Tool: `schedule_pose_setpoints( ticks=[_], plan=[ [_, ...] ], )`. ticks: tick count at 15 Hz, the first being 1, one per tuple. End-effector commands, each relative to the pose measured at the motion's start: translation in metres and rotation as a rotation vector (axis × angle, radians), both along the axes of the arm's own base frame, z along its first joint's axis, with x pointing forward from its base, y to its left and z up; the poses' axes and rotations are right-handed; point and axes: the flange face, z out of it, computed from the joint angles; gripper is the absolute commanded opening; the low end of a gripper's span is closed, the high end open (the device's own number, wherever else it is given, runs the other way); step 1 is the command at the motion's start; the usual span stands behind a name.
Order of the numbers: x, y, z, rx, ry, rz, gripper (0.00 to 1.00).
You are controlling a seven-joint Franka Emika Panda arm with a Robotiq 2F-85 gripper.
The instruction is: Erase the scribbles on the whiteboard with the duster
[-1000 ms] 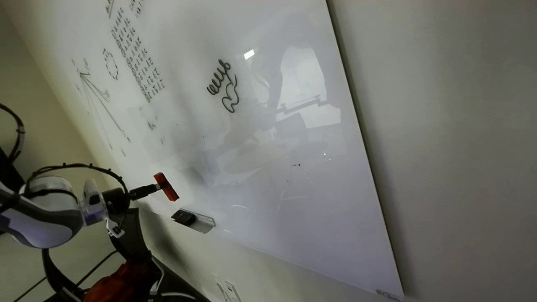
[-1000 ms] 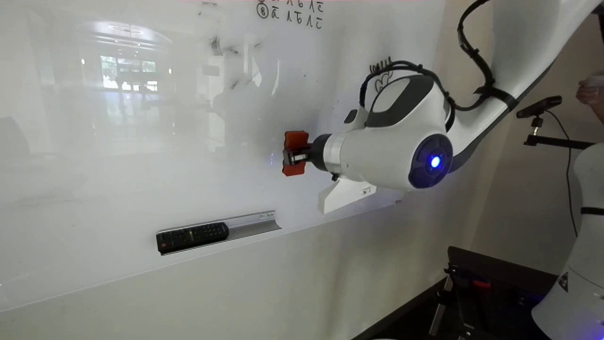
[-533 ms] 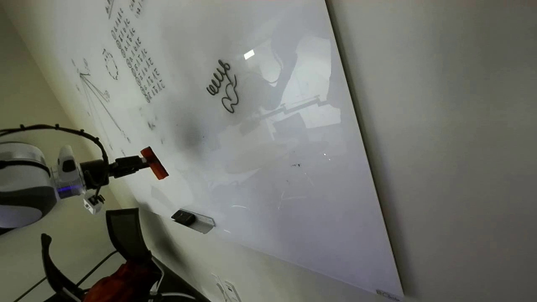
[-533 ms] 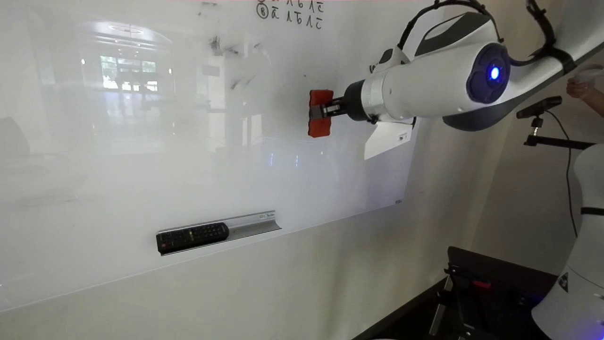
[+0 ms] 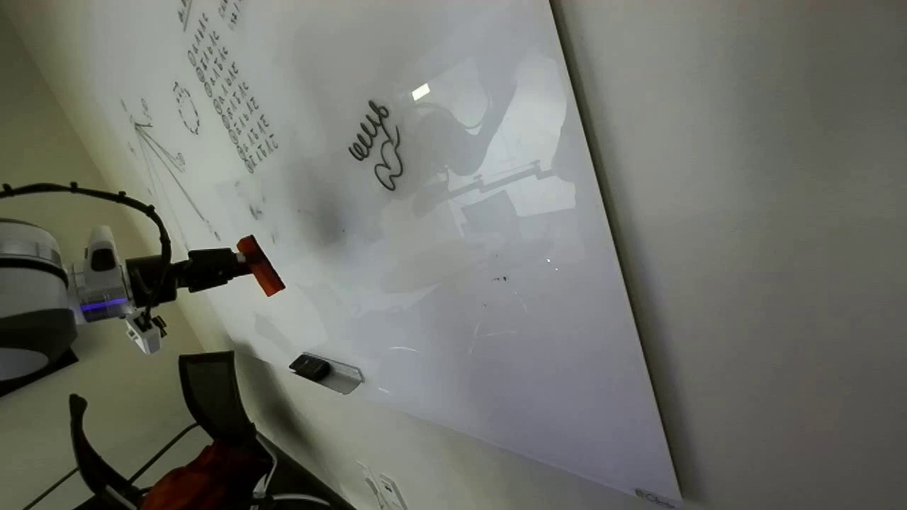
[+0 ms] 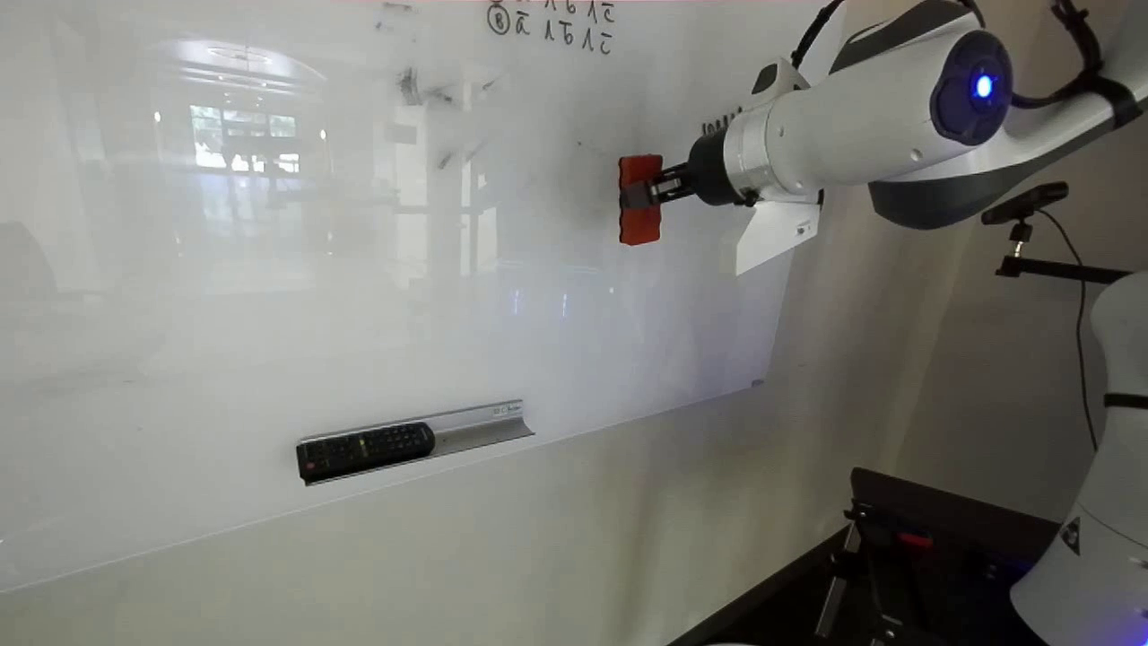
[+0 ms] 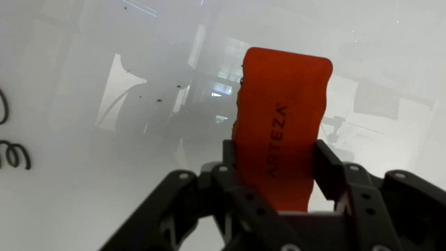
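I hold the red duster (image 7: 285, 90) pinched in my gripper (image 7: 275, 158), spread only the duster's width, right of centre in my wrist view. Beyond lies the whiteboard (image 7: 87, 202), black scribbles (image 5: 387, 144) at upper centre-left in an exterior view.

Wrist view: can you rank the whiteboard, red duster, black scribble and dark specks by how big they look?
1. Whiteboard, filling the background
2. Red duster, enlarged by being nearer the camera
3. Black scribble, visible part only; the left edge cuts it off
4. Dark specks, tiny
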Motion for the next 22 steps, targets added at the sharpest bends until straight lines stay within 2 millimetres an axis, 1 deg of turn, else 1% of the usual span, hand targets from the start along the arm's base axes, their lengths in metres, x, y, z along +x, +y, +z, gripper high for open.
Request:
schedule_pose_setpoints(
  ticks=[1,3,6,9,11,14,15,16,17,19,21,22],
  plan=[
    [0.001,-0.008,0.008,0.019,0.018,-0.002,0.3],
    [-0.002,-0.032,0.027,0.064,0.026,-0.014,0.3],
    [-0.013,-0.067,0.06,0.131,0.058,-0.024,0.3],
    [-0.029,-0.103,0.103,0.151,0.092,-0.042,0.3],
    [-0.042,-0.12,0.133,0.146,0.098,-0.067,0.3],
    [-0.06,-0.143,0.169,0.143,0.082,-0.101,0.3],
    [-0.064,-0.153,0.177,0.141,0.075,-0.104,0.3],
    [-0.069,-0.158,0.183,0.132,0.063,-0.118,0.3],
    [-0.062,-0.149,0.17,0.148,0.072,-0.104,0.55],
    [-0.069,-0.158,0.179,0.138,0.06,-0.122,0.55],
    [-0.07,-0.159,0.18,0.138,0.058,-0.123,0.55],
    [-0.069,-0.158,0.179,0.137,0.059,-0.123,0.3]
  ],
)
